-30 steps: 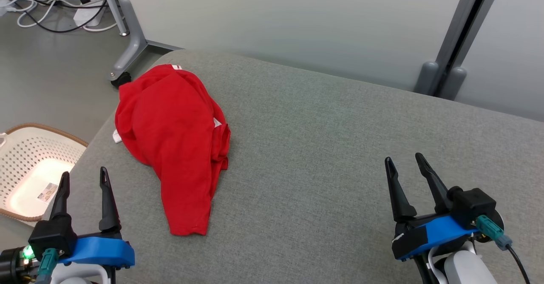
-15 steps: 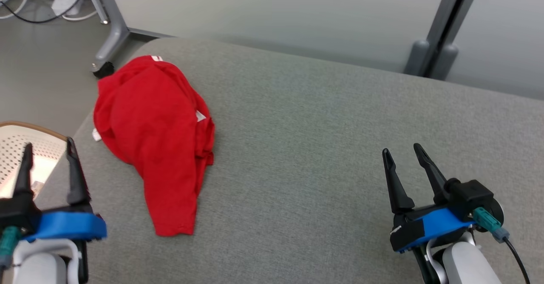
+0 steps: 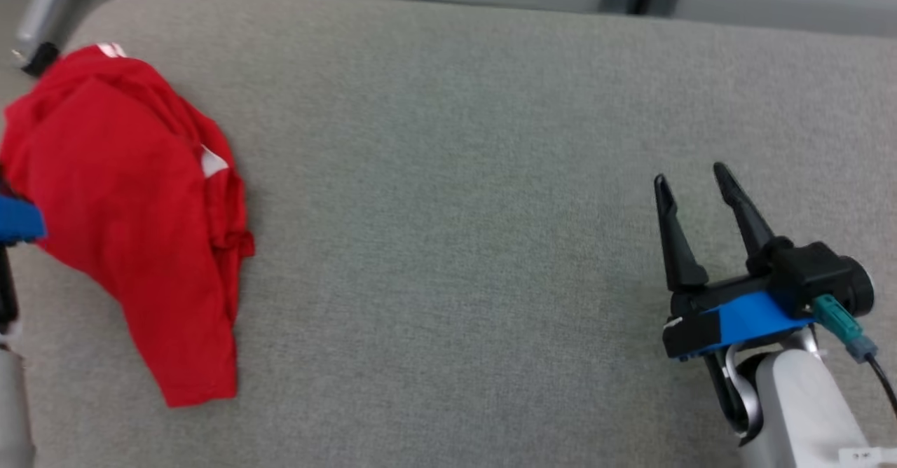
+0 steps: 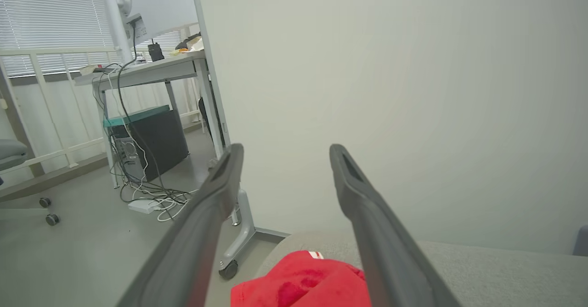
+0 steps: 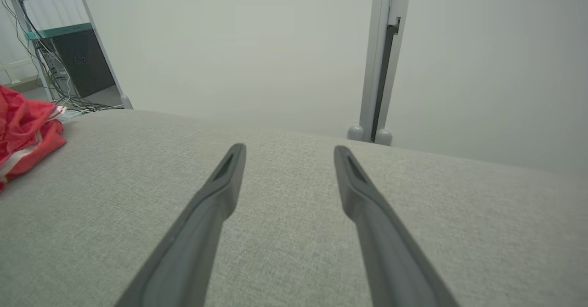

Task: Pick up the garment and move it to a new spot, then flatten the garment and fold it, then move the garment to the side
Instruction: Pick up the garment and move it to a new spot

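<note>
Garment [image 3: 133, 216], a crumpled red heap at the left end of the grey cushion [image 3: 455, 209], looks light and limp, best pinched at a raised fold; left gripper [image 4: 285, 153] and right gripper [image 3: 690, 175] gape empty.

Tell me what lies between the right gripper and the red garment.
Bare grey cushion alone, from right gripper to red garment, in the head view.

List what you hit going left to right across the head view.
From the left: crumpled red cloth garment → bare stretch of the grey woven cushion → right gripper, its two long dark fingers spread open above a blue mount.
</note>
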